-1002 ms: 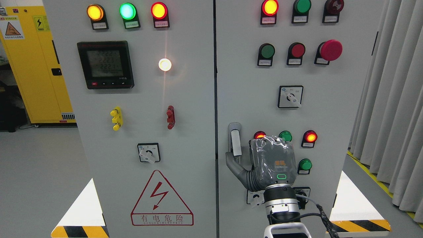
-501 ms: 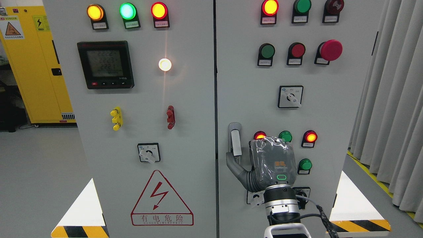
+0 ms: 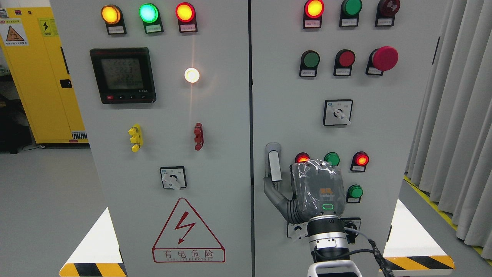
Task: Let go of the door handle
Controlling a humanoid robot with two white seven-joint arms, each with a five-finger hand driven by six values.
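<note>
Head view: right hand seemingly hooks its thumb under the cabinet's door handle, other fingers hidden.

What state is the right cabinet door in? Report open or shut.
Shut. The right door lies level with the left door, only a thin dark seam between them, and its handle stands upright.
</note>
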